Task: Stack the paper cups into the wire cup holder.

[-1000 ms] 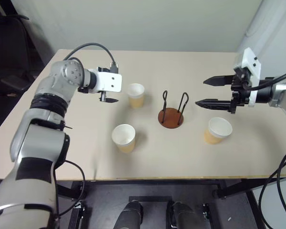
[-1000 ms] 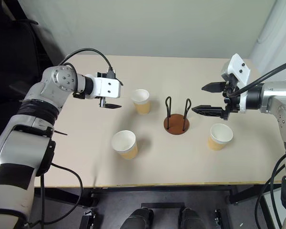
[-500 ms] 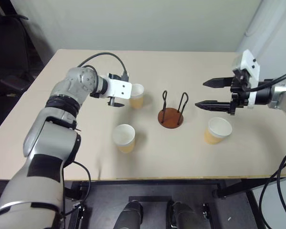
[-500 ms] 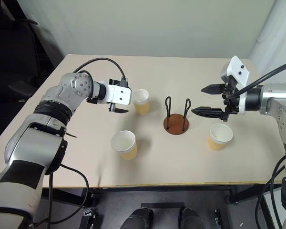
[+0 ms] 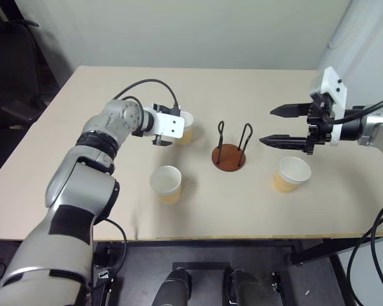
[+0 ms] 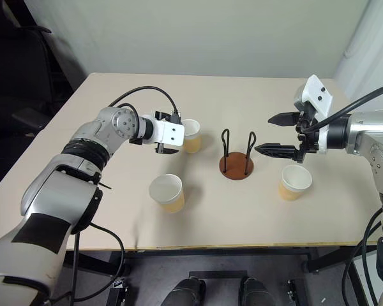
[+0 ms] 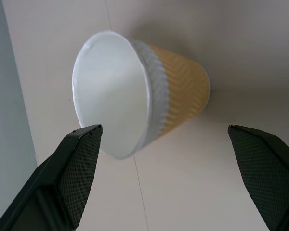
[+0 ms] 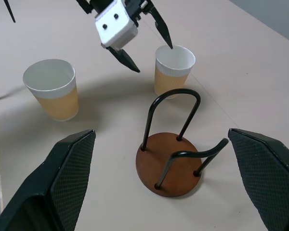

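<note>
Beige counter point(image 5: 242, 191) against a pale wall, dark floor along the left edge of the frame. Wire cup holder point(image 5: 228, 155) stands empty at centre. Three paper cups sit upright on the counter: far cup point(image 5: 184, 127) left of the holder, near cup point(image 5: 166, 183) lower left of centre, right cup point(image 5: 292, 173) lower right of the holder.

Step in hand, judged: approach to the first pick, no cup yet stacked. Left gripper point(image 5: 168, 132) sits just beside the far cup, jaws released and spread; in the left wrist view the cup point(image 7: 139, 94) lies between the two fingers, not touched. Left arm reaches in from lower left, elbow bent, wrist angled down toward the cup.

Right gripper point(image 5: 287, 125) hangs above the counter to the right of the holder, above the right cup, jaws spread, nothing held, forearm coming in from the right edge.

Next move calls for bracketing the cup wall squarely and closing gently; thin paper likely to crush or tip.
</note>
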